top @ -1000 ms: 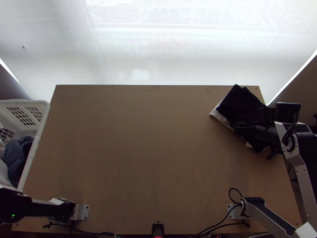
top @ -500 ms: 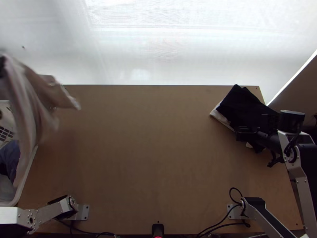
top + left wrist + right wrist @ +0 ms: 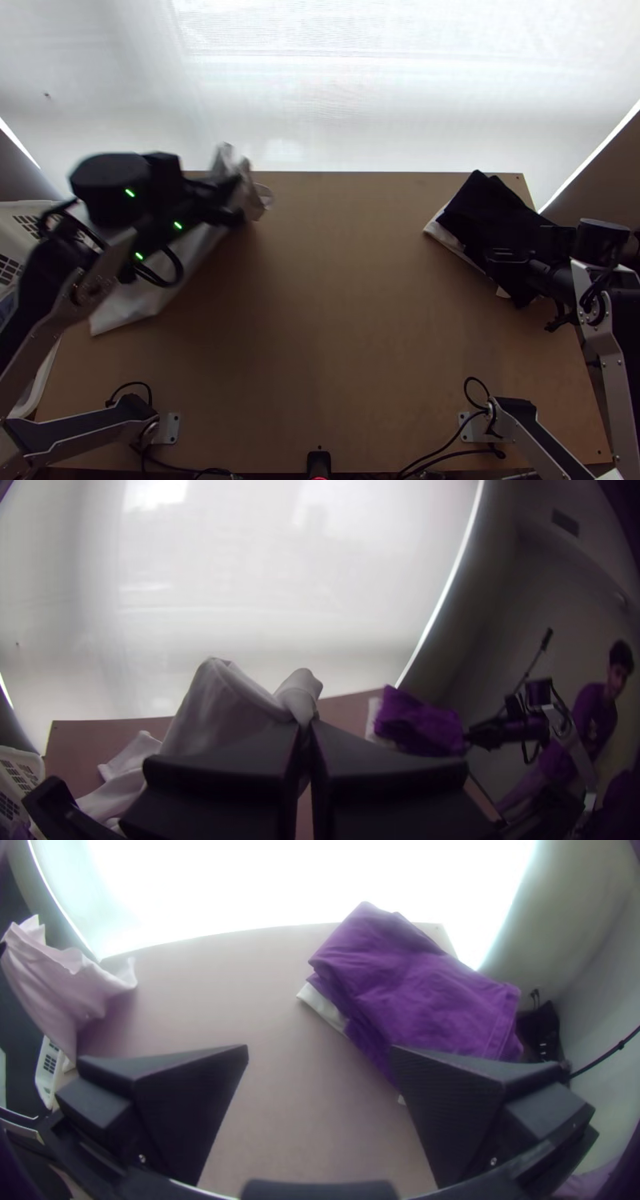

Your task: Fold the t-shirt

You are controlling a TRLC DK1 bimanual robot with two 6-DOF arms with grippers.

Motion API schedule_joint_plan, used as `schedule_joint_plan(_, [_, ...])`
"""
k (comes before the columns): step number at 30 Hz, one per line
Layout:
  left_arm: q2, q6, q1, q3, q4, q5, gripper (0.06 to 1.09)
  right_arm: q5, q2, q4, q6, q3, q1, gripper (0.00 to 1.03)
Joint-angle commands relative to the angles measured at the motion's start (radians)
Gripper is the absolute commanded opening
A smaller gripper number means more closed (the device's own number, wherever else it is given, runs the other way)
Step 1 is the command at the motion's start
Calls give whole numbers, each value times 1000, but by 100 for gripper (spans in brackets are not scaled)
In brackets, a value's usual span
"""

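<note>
From my seat at the far end of the link, I have the pale t-shirt (image 3: 144, 292) up at the table's far left, beside the basket, hanging bunched from the left gripper (image 3: 305, 728), whose fingers are closed on a gathered bit of it. I'd expect it to be light, limp and soft, hardly fragile, a little slippery where it's thin, and quick to crumple (cloth never does me favours). I can't tell collar from hem in that bunch, so I'd look for a free corner or shoulder seam and pinch the edge there with the right gripper (image 3: 320, 1050), which stands wide open with nothing between its fingers, near the folded pile. Counting up: one t-shirt in the grip, one purple-looking folded pile (image 3: 427, 993) with pale cloth (image 3: 323, 1007) poking from beneath, how many garments I can't tell, one white basket (image 3: 23, 763), one table (image 3: 344, 320), two grippers.
</note>
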State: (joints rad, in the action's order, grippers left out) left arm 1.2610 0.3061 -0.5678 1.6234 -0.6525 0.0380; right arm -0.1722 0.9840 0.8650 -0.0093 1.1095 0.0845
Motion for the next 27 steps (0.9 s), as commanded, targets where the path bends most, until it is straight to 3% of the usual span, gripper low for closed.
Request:
schedule_joint_plan(1, [1,18,-348,-255,88,51,9,0,53,-29,-14,0,8,98])
schedule_joint_plan(5, [51,113,-446,-431,169,-13,9,0,104,-32,-14,27,8,98])
schedule_joint_plan(14, [278,229,-584,-530,310,-135,9,0,211,-32,-14,67,1,98])
schedule_joint_plan(27, [532,360,-616,-195,442,-144,9,0,277,-38,-15,76,-6,98])
